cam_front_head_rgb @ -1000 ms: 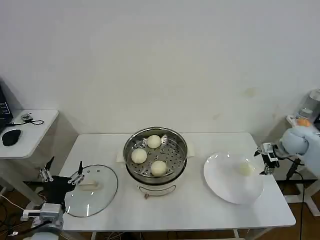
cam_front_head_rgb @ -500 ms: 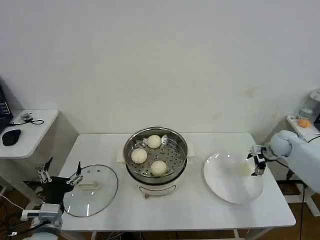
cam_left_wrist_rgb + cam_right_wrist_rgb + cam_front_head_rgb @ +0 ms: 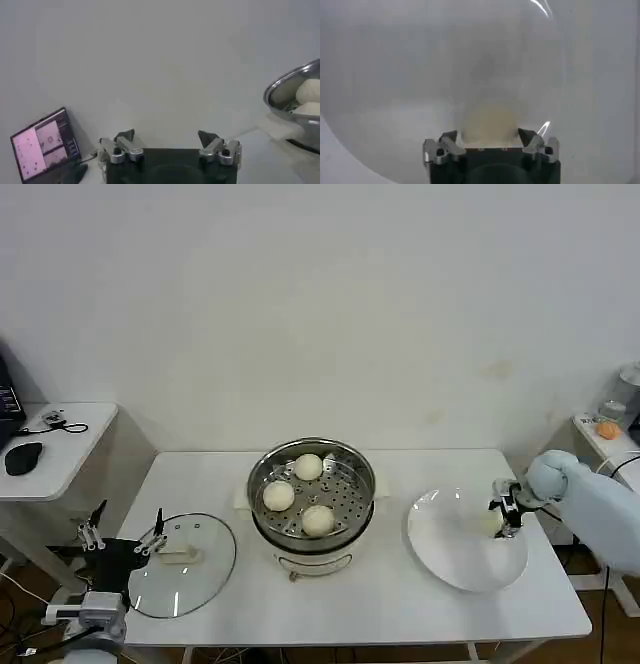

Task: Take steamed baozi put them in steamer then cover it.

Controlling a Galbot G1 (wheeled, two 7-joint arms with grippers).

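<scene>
three cream-white round dough buns (image 3: 308, 467) in round shiny steel steamer (image 3: 311, 494) | one bun (image 3: 489, 120) on flat white plate (image 3: 450, 559) | right hand (image 3: 503, 516) open, straddling it | left hand (image 3: 125, 530) open, empty

Right claw (image 3: 503, 519) partly hides the last baozi (image 3: 491, 524).

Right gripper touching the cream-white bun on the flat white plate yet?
Cannot tell. In the right wrist view the right gripper is open with the bun between its fingertips; no clear gap or contact shows. The head view doesn't settle it.
</scene>
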